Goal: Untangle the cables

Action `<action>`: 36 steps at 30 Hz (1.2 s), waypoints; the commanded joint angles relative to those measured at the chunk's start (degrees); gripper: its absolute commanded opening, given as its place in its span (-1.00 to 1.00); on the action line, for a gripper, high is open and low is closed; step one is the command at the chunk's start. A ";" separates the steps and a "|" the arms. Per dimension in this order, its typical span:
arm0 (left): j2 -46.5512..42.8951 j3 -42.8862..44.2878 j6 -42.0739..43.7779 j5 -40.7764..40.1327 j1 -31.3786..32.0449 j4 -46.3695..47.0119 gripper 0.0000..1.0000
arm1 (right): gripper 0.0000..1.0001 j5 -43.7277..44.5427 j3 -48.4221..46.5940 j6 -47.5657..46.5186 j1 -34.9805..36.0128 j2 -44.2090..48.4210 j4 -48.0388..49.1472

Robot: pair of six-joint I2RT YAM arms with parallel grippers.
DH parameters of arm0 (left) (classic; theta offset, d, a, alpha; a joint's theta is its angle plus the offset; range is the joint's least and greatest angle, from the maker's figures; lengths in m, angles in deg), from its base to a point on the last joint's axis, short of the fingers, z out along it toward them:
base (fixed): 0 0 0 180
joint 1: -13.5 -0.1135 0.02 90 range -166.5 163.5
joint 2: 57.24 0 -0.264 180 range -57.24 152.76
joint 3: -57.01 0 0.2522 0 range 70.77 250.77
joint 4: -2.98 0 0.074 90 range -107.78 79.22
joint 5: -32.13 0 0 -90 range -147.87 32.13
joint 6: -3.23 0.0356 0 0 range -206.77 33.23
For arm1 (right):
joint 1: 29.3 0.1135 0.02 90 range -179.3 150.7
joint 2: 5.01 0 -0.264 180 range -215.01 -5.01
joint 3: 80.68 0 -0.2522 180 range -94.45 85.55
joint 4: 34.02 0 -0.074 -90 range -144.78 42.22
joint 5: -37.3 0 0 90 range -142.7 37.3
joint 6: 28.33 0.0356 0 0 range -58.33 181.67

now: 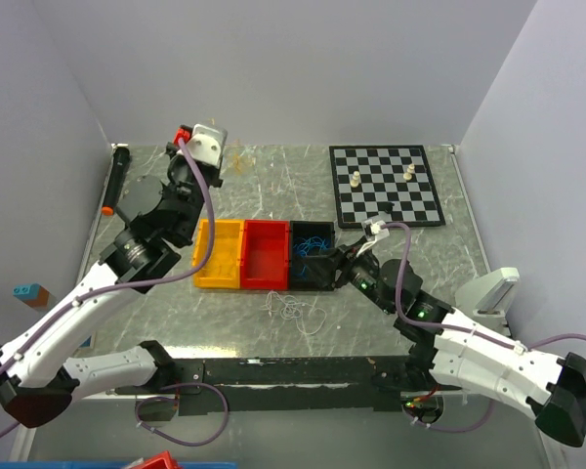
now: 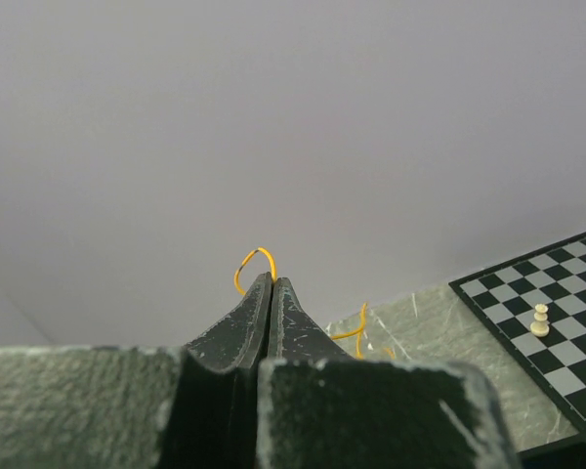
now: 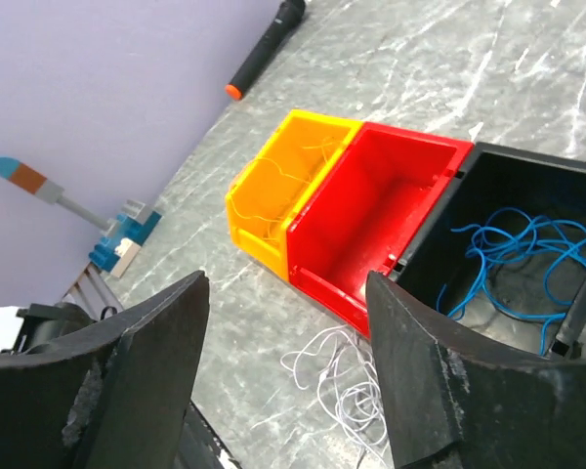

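Note:
My left gripper (image 2: 272, 278) is shut on a yellow-orange cable (image 2: 257, 257), whose loop sticks out above the fingertips. It is raised at the back left of the table (image 1: 223, 147), with more yellow-orange cable (image 2: 356, 332) trailing below. My right gripper (image 3: 285, 283) is open and empty, raised near the front of the black bin (image 1: 324, 264). Blue cables (image 3: 513, 254) lie in the black bin (image 1: 313, 278). White cables (image 3: 347, 391) lie loose on the table in front of the bins (image 1: 293, 311). Thin yellow cables (image 3: 273, 181) lie in the yellow bin (image 1: 220, 274).
The red bin (image 1: 267, 278) stands between the yellow and black ones. A chessboard (image 1: 371, 210) with a few pieces lies back right. A black microphone (image 1: 115, 181) lies at the left edge. A white object (image 1: 493, 288) sits far right.

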 commanded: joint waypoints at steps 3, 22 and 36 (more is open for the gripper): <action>-4.50 -4.68 0.68 0.25 -0.54 0.07 -0.99 | 0.45 0.13 0.22 -1.17 -0.34 2.22 -1.05; -9.07 -26.06 -3.27 -1.43 -2.65 1.21 -0.98 | 0.43 5.15 3.12 0.50 -0.34 11.98 -13.35; -9.07 -16.47 -5.47 1.48 -3.18 0.34 -0.98 | 0.41 3.21 3.83 1.82 -0.34 8.90 -11.07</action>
